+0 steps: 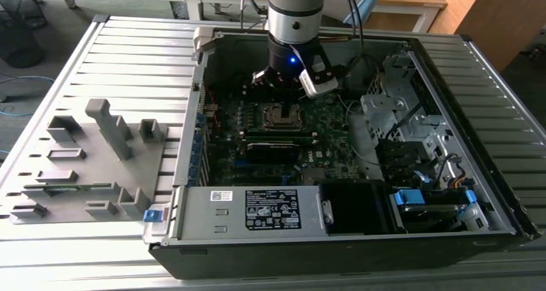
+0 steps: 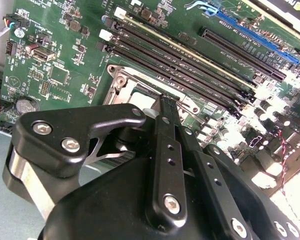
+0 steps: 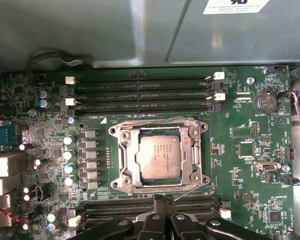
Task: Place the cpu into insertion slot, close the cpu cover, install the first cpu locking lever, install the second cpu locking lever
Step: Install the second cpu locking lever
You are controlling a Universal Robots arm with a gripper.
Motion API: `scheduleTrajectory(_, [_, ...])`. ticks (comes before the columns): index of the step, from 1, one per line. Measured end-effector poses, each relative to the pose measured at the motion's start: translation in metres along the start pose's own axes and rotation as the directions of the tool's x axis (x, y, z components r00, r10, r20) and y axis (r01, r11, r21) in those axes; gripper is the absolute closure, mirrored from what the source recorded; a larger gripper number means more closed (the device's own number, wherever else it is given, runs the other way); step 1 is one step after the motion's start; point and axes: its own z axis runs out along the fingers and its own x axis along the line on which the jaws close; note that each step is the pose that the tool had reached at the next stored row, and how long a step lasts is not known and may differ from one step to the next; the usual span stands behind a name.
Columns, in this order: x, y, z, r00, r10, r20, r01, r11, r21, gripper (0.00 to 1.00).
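The cpu (image 3: pixel 160 157), a silver-grey square chip, lies in the insertion slot (image 3: pixel 159 189) on the green motherboard. The cpu cover (image 3: pixel 126 161), a silvery frame, lies flat around it. A thin wire locking lever (image 3: pixel 192 191) runs slantwise along one side of the socket toward my fingertips. My gripper (image 3: pixel 163 199) hangs just beside that edge of the socket, its two black fingers (image 2: pixel 165 130) pressed together and shut. In the exterior view the gripper (image 1: pixel 282 89) is low inside the computer case, just over the socket (image 1: pixel 282 115). I cannot tell whether the fingertips touch the lever.
Long black memory slots (image 3: pixel 140 92) flank the socket on two sides. A silver-grey power supply (image 1: pixel 256 208) fills the case's front and drive cages (image 1: pixel 401 112) stand at the exterior view's right. A grey parts fixture (image 1: pixel 85 157) lies outside the case on the slatted table.
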Motion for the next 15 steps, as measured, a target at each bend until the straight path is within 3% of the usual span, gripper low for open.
scheduleTrajectory(8, [0.0014, -0.0027, 0.0000, 1.0000, 0.000, -0.0004, 0.000, 1.0000, 0.0000, 0.90])
scheduleTrajectory(15, [0.0117, -0.0038, 0.0039, 1.0000, 0.000, -0.0003, 0.000, 1.0000, 0.0000, 0.90])
